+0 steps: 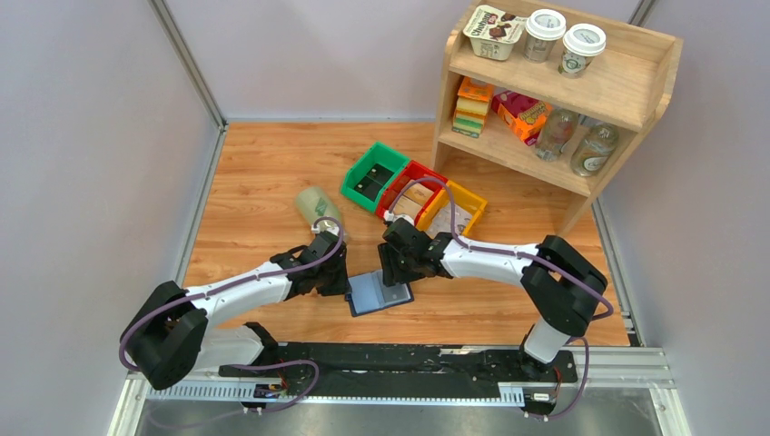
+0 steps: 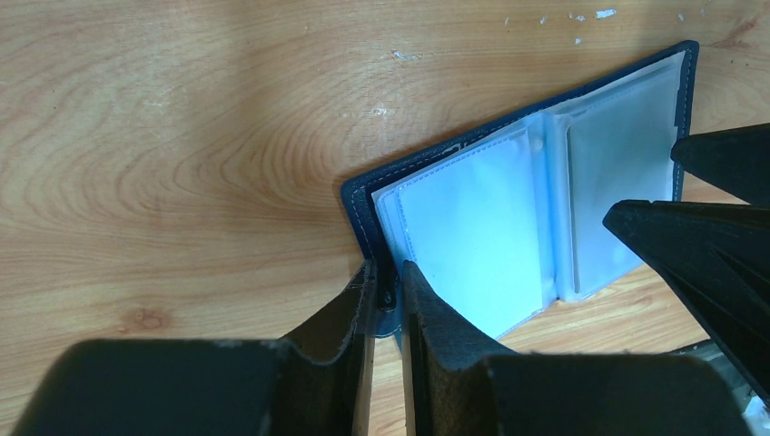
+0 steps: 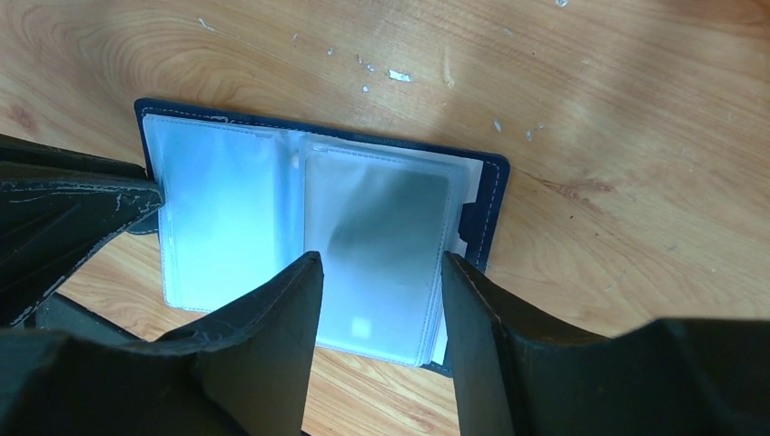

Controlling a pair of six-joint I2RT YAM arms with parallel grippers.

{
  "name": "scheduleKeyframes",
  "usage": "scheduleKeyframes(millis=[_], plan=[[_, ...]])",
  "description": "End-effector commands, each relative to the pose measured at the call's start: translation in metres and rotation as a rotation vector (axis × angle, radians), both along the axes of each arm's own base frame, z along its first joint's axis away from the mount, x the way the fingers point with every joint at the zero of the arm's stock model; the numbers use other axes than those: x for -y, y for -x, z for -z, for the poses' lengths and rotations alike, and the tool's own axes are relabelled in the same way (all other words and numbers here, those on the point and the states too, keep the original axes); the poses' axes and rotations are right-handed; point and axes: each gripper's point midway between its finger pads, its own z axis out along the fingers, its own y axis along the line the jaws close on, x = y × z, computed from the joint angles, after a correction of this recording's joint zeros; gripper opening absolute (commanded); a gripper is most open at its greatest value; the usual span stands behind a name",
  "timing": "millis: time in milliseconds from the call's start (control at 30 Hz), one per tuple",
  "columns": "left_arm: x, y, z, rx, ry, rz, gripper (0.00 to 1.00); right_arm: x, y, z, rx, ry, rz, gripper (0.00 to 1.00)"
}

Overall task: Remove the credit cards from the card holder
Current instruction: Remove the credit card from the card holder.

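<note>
The navy card holder (image 1: 377,292) lies open on the wooden table between my two arms, its clear sleeves facing up. A greyish credit card (image 3: 381,236) shows inside the right-hand sleeve, and the left-hand sleeve (image 3: 218,218) looks pale blue. My left gripper (image 2: 389,292) is shut on the card holder's navy edge, at the snap tab by its corner. My right gripper (image 3: 380,272) is open, its two fingers straddling the right-hand stack of sleeves at the near edge. Its fingers (image 2: 708,236) also show at the right of the left wrist view.
Green (image 1: 374,174), red (image 1: 410,193) and yellow (image 1: 454,211) bins stand in a row behind the card holder. A container (image 1: 318,209) lies on its side to the left of them. A wooden shelf (image 1: 636,82) with cups, boxes and bottles stands at the back right.
</note>
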Motion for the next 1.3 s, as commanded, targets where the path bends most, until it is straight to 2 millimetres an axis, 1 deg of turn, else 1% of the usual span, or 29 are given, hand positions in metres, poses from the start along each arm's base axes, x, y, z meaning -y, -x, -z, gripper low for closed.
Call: scheduleKeyframes(millis=[0, 200, 233, 333, 367, 567, 767, 900, 1000, 1067, 1133, 1167, 1200, 1233, 1267], plan=[[-0.004, 0.006, 0.007, -0.032, -0.025, 0.004, 0.21, -0.013, -0.008, -0.009, 0.026, -0.028, -0.02, 0.53], [-0.004, 0.006, 0.008, -0.033, -0.027, 0.009, 0.21, -0.015, -0.008, -0.01, 0.027, -0.037, -0.019, 0.53], [-0.003, 0.006, 0.007, -0.032, -0.026, 0.009, 0.21, -0.02, -0.003, -0.013, 0.006, -0.063, -0.042, 0.53], [-0.003, 0.005, 0.007, -0.03, -0.026, 0.01, 0.21, -0.026, 0.0, -0.018, 0.0, -0.096, -0.065, 0.52], [-0.002, 0.004, 0.006, -0.027, -0.023, 0.01, 0.21, -0.028, 0.001, -0.021, -0.002, -0.109, -0.068, 0.5], [-0.001, 0.004, 0.006, -0.029, -0.022, 0.015, 0.21, -0.038, 0.004, -0.037, -0.01, -0.172, -0.092, 0.48], [0.0, 0.004, 0.006, -0.03, -0.021, 0.018, 0.21, -0.054, 0.013, -0.056, -0.016, -0.258, -0.145, 0.48], [0.0, 0.004, 0.006, -0.027, -0.018, 0.014, 0.21, -0.066, 0.019, -0.064, -0.025, -0.306, -0.188, 0.49], [-0.001, 0.003, 0.004, -0.014, -0.011, 0.007, 0.21, -0.076, 0.026, -0.061, -0.054, -0.337, -0.228, 0.51], [-0.002, 0.001, 0.001, 0.002, -0.006, -0.008, 0.21, -0.082, 0.031, -0.056, -0.083, -0.354, -0.246, 0.51], [-0.007, 0.002, 0.001, 0.013, -0.007, -0.03, 0.21, -0.087, 0.034, -0.05, -0.114, -0.365, -0.255, 0.52], [-0.007, 0.0, -0.003, 0.03, 0.007, -0.046, 0.21, -0.088, 0.035, -0.045, -0.127, -0.368, -0.258, 0.52], [-0.012, 0.001, -0.002, 0.035, -0.006, -0.063, 0.21, -0.089, 0.036, -0.041, -0.138, -0.368, -0.259, 0.53], [-0.013, 0.0, -0.007, 0.051, 0.008, -0.078, 0.23, -0.09, 0.036, -0.036, -0.148, -0.363, -0.254, 0.53], [-0.019, 0.0, -0.006, 0.057, -0.007, -0.107, 0.23, -0.089, 0.037, -0.031, -0.158, -0.353, -0.251, 0.53]])
